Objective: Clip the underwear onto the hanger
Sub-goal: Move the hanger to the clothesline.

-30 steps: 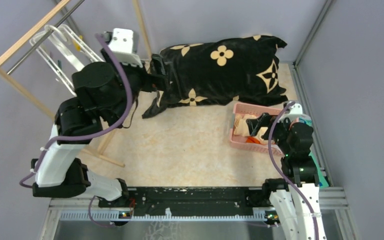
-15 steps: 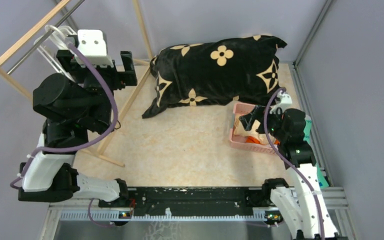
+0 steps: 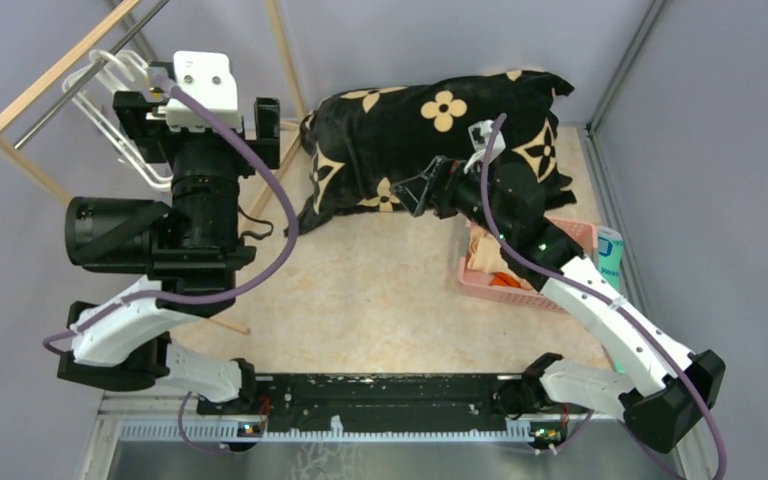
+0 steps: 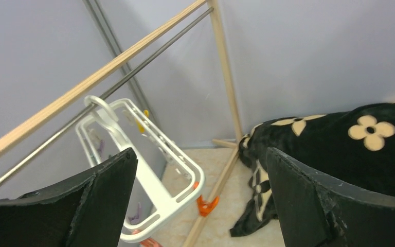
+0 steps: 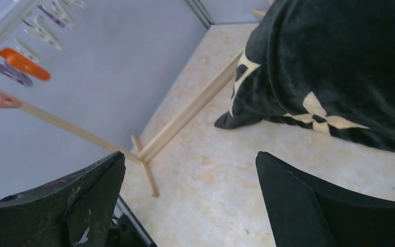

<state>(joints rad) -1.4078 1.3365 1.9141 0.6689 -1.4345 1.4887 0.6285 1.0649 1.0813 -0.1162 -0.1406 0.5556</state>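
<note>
Underwear [image 3: 480, 252] lies crumpled in the pink basket [image 3: 505, 292], beside an orange cloth [image 3: 505, 280]. Hanger [image 4: 172, 201] hangs by its hook from the rack [image 4: 133, 64] bar, well left of the basket. Left hand [image 3: 196, 118]: fingers spread, holding nothing, just beside the hanger. Right hand [image 3: 422, 182]: fingers spread, holding nothing, just beyond the basket's far-left corner, over the black blanket [image 3: 440, 130] edge.

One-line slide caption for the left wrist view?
Open left claw frames the white hanger hooked on the rack's metal bar, black flower-patterned blanket at right.
</note>
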